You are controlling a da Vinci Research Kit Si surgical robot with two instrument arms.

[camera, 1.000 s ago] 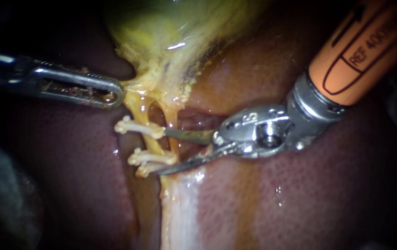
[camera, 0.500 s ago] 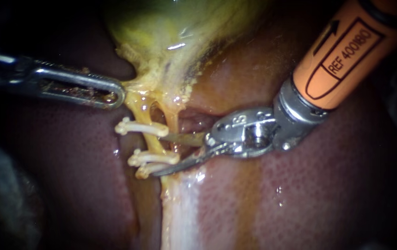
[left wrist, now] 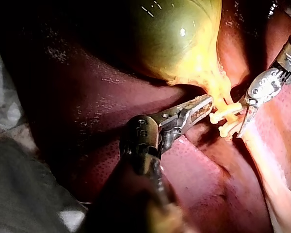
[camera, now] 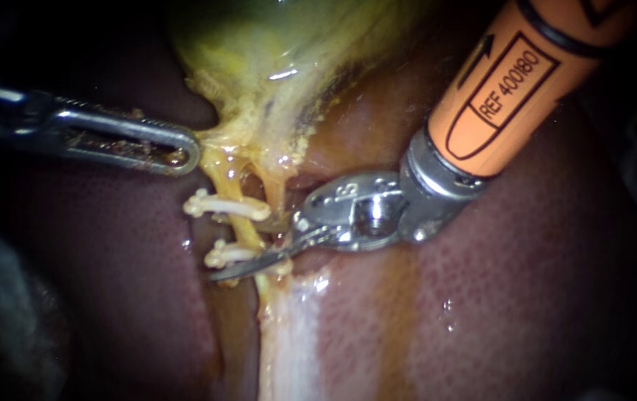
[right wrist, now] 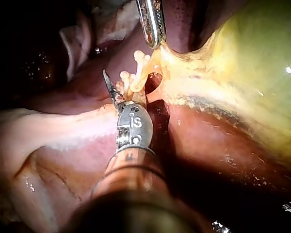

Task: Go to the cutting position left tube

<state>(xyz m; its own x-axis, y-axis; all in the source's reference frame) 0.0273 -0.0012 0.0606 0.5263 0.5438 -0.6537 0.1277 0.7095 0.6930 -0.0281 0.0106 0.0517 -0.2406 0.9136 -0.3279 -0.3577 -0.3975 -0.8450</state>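
Observation:
The yellow-green gallbladder (camera: pixel 274 44) narrows into two yellowish tubes. The left tube (camera: pixel 246 229) carries pale clips: one upper clip (camera: pixel 222 205) and two lower clips (camera: pixel 223 255). My right instrument (camera: pixel 248 245), with an orange shaft and two thin blades, stands open. Its lower blade lies across the lower clips. Its upper blade is mostly hidden behind the tube, which passes between the blades between the upper and lower clips. My left instrument (camera: pixel 183 153) is shut on tissue at the gallbladder's neck, holding it leftward. The right wrist view shows one blade (right wrist: pixel 110 86) beside the clips (right wrist: pixel 128 77).
Dark red liver (camera: pixel 482 297) surrounds the site, with a pale whitish band (camera: pixel 289 334) running down below the tubes. The right tube (camera: pixel 278 194) lies just beside the left one. In the left wrist view both instruments (left wrist: pixel 199 108) (left wrist: pixel 256 99) meet near the clips (left wrist: pixel 226 113).
My right instrument has advanced leftward, and its open blades now reach across the left tube between the clips. The left instrument and the held tissue have not moved.

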